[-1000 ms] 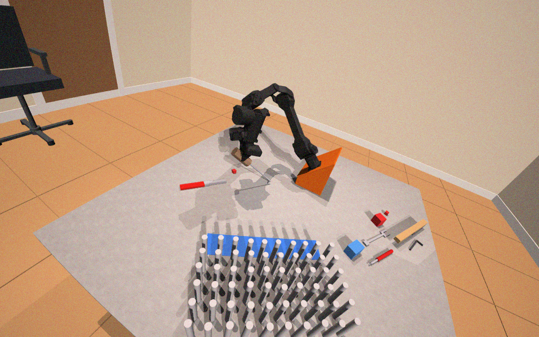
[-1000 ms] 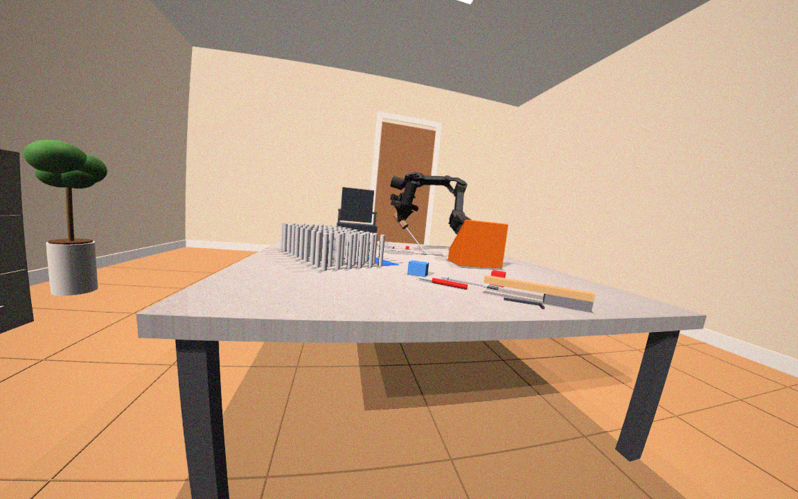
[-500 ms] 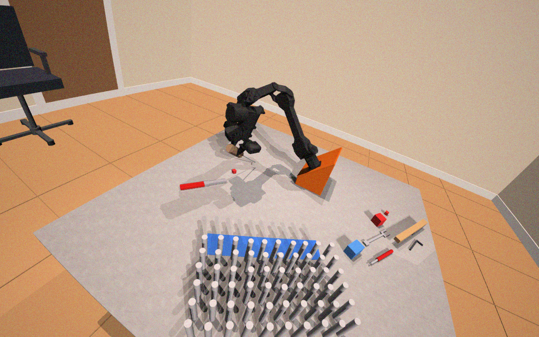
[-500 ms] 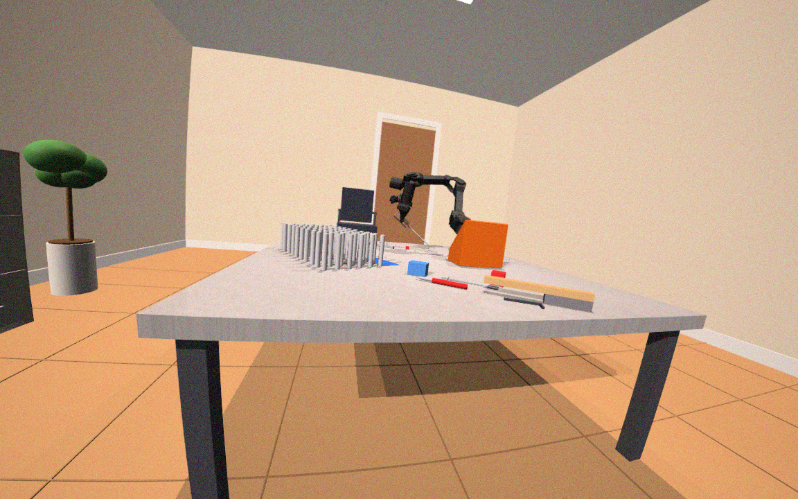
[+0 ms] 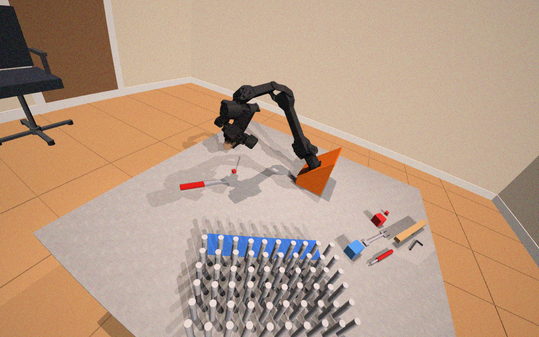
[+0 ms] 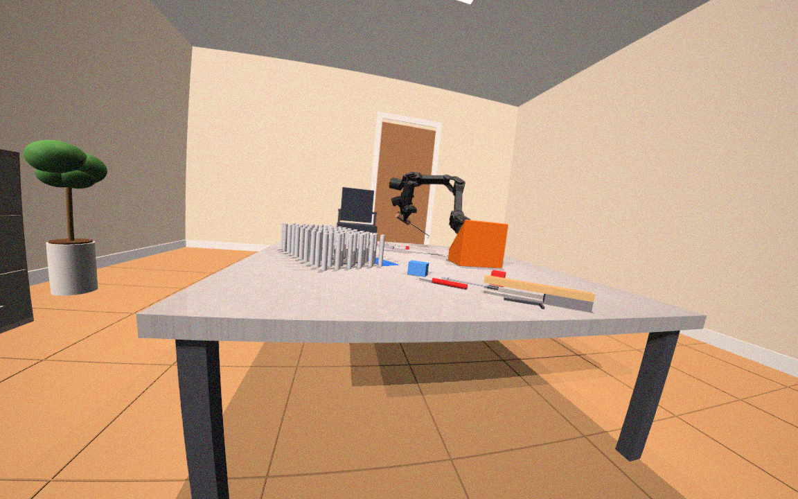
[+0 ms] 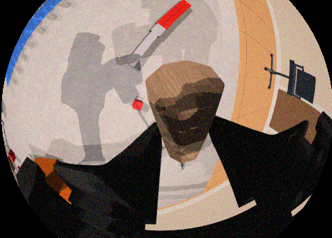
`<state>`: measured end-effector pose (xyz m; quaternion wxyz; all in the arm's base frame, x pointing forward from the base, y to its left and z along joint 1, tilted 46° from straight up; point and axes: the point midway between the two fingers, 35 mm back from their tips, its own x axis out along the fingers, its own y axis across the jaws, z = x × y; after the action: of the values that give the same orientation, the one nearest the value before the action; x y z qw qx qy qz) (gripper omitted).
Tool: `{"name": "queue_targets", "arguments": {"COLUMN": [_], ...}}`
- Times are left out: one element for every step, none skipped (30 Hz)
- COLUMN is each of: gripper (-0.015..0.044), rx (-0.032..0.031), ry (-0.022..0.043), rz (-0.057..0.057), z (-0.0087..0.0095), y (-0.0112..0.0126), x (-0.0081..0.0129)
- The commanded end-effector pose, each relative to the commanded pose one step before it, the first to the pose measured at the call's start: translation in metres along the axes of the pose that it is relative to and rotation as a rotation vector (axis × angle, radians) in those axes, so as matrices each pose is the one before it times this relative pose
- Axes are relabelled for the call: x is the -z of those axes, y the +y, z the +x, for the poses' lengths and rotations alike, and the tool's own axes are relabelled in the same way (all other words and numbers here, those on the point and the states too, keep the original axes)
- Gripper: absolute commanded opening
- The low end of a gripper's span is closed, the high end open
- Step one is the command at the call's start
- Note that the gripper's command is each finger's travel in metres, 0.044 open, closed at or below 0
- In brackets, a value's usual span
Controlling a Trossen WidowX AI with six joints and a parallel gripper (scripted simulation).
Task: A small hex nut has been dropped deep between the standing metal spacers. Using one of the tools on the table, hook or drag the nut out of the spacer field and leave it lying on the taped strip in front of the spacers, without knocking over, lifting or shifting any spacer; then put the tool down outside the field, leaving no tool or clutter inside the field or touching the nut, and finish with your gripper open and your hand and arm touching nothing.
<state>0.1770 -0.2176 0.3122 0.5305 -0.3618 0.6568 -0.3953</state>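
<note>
Aloft, tool (image 7: pixel 185 165) clamps faceted wooden handle (image 7: pixel 185 109), thin wire shaft.

Wooden-handled hook tool (image 7: pixel 185 104) held aloft (thin wire pointing tableward), gripper (image 7: pixel 187 155) clamped.

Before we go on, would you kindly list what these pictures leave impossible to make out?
- Small hex nut: top view, hidden among the grey metal spacers; exterior view, too small.
- Claw fingers: wrist view, the brown wooden tool handle it grips covers the contact.
- Thin wire tip: too fine to tell its hook shape.
</note>
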Motion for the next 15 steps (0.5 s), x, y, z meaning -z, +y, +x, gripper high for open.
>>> {"name": "queue_targets", "arguments": {"gripper": [0.0, 0.0, 0.0, 0.0, 0.0, 0.0, 0.0, 0.0, 0.0, 0.0, 0.0, 0.0, 0.0, 0.0, 0.0], "rx": [0.02469, 0.00421, 0.00392, 0.00353, 0.0034, 0.00315, 0.00283, 0.0025, 0.00218, 0.00184, 0.00151, 0.00118, 0.00084, 0.0005, 0.00016], "ry": [0.03075, 0.00816, 0.00831, 0.00805, 0.00855, 0.00883, 0.00895, 0.00905, 0.00914, 0.00923, 0.0093, 0.00935, 0.0094, 0.00943, 0.00946], "rz": [-0.1251, -0.0321, -0.0322, -0.0323, -0.0323, -0.0323, -0.0324, -0.0324, -0.0324, -0.0324, -0.0325, -0.0325, -0.0325, -0.0325, -0.0326], "z": [0.00032, 0.00037, 0.00038, 0.00036, 0.00038, 0.0004, 0.00041, 0.00042, 0.00043, 0.00044, 0.00045, 0.00046, 0.00047, 0.00048, 0.00049], "y": [-0.01115, -0.00207, -0.002, -0.00192, -0.00185, -0.00177, -0.00169, -0.0016, -0.00151, -0.00143, -0.00134, -0.00124, -0.00115, -0.00105, -0.00096], "x": [0.00629, 0.00187, 0.00194, 0.00186, 0.00203, 0.00213, 0.0022, 0.00225, 0.00231, 0.00236, 0.00241, 0.00246, 0.0025, 0.00254, 0.00257]}}
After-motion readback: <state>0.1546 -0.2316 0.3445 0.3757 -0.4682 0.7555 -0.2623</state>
